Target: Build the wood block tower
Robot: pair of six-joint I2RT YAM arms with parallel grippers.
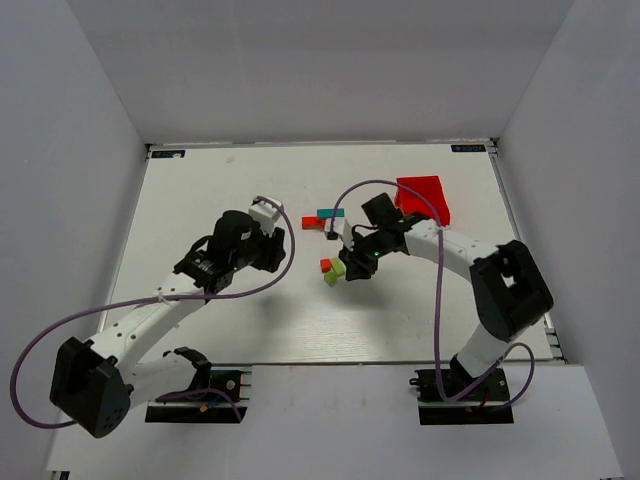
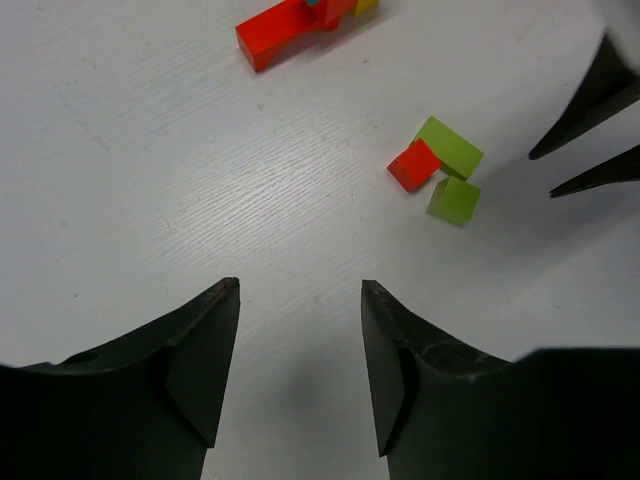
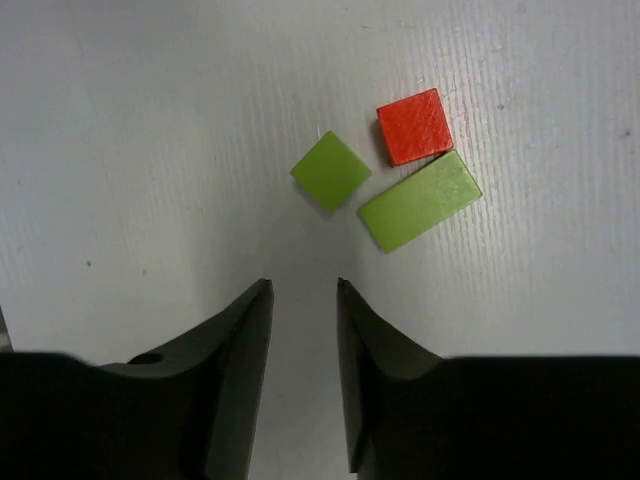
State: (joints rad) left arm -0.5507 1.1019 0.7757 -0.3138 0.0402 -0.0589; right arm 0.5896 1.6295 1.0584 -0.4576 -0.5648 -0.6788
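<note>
Top view: wood block tower point(image 1: 323, 219), low red-and-teal cluster on tabletop point(image 1: 230, 320), lies beyond red cube point(image 1: 325, 265). Right gripper point(image 1: 350, 262) just right of cube.

Left wrist: left gripper point(image 2: 300, 290) spread wide, empty, well short of red cube point(image 2: 413, 165).

Right wrist: right gripper point(image 3: 303, 287) narrowly parted, empty. Lime bar point(image 3: 420, 200) against red cube point(image 3: 414, 127); lime cube point(image 3: 330, 171) just left.

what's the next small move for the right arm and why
Probably nudge the right gripper forward and lower it around the lime cube: the jaws are open and empty, and that cube lies nearest, just ahead of them, beside the red cube and lime bar.
</note>
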